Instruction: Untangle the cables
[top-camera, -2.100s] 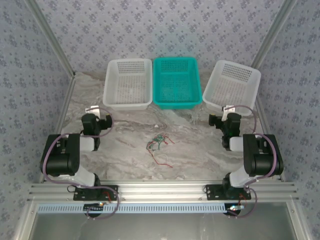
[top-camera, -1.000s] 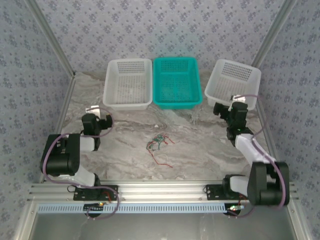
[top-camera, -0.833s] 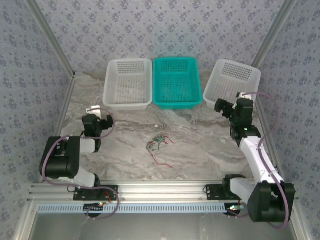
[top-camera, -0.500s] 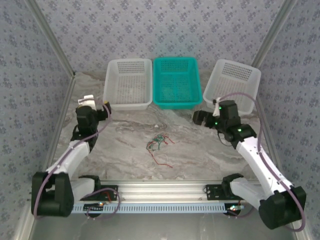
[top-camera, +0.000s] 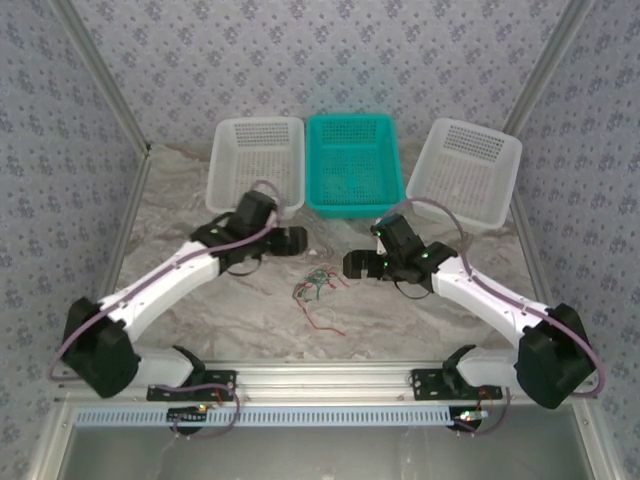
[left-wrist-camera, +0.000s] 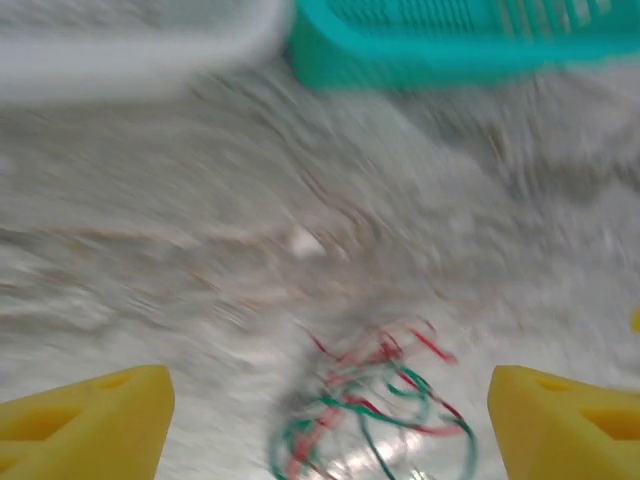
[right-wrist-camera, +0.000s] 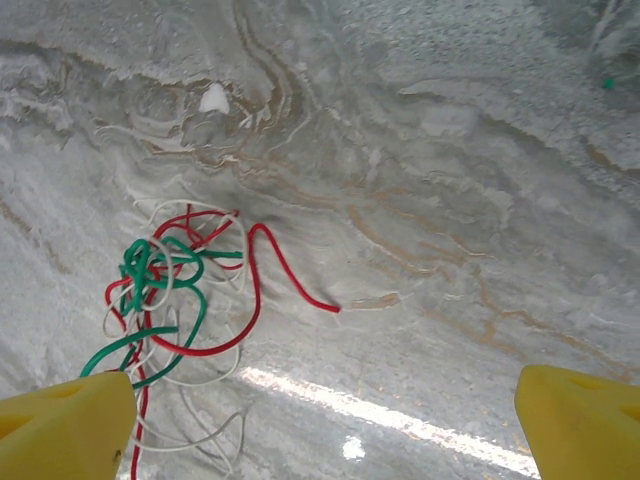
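The cables (top-camera: 315, 285) lie in a loose tangle of thin red, green and whitish wires on the marble table (top-camera: 400, 310). My left gripper (top-camera: 290, 240) hangs just behind and left of the tangle. In its blurred wrist view the cables (left-wrist-camera: 370, 415) lie between the yellow fingers (left-wrist-camera: 90, 415), and the left gripper (left-wrist-camera: 330, 400) is open and holds nothing. My right gripper (top-camera: 358, 266) is to the right of the tangle. The right gripper (right-wrist-camera: 325, 400) is open over bare table, with the cables (right-wrist-camera: 165, 290) towards its left finger (right-wrist-camera: 65, 430).
Three baskets stand along the back: a white basket (top-camera: 256, 170), a teal basket (top-camera: 353, 165) and a tilted white basket (top-camera: 465, 172). A small white fleck (right-wrist-camera: 213, 97) lies just behind the tangle. The aluminium rail (top-camera: 320, 380) runs along the near edge.
Both arms have unfolded from the table's sides and reached inward to the tangle. The left jaws have narrowed slightly. The cables have not moved.
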